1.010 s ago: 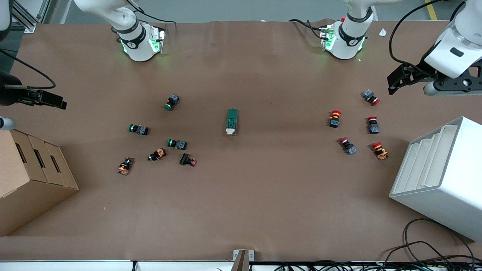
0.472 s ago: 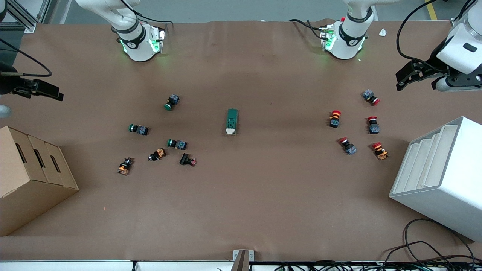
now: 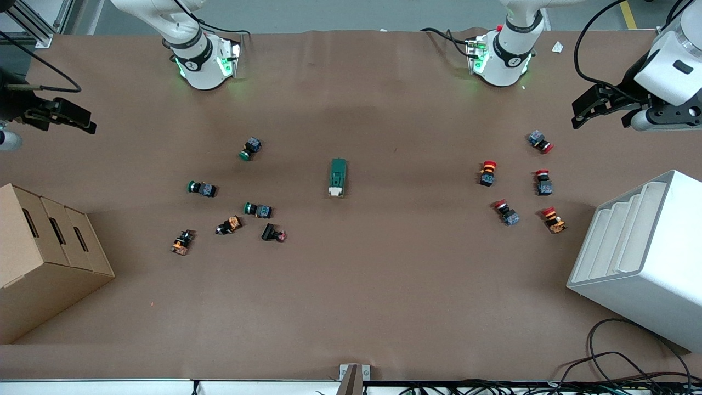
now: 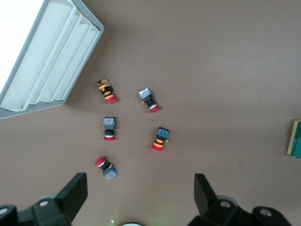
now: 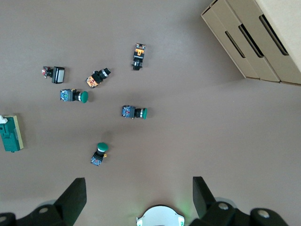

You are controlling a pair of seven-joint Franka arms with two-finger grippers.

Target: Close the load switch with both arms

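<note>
The load switch (image 3: 338,177), a dark-green block with a white lever end nearer the front camera, lies flat at the table's middle. It shows at the edge of the left wrist view (image 4: 296,139) and of the right wrist view (image 5: 10,134). My left gripper (image 3: 582,112) is open and empty, in the air over the table's edge at the left arm's end, above the red buttons (image 4: 140,195). My right gripper (image 3: 77,118) is open and empty, in the air over the right arm's end, above the green buttons (image 5: 138,195). Both are well apart from the switch.
Several green-capped and orange buttons (image 3: 258,210) lie toward the right arm's end. Several red-capped buttons (image 3: 487,172) lie toward the left arm's end. A cardboard box (image 3: 44,258) stands at the right arm's end and a white slotted rack (image 3: 641,258) at the left arm's end.
Both grippers have drifted a little toward the bases' side of the table, still open and high. The switch and the buttons have not moved.
</note>
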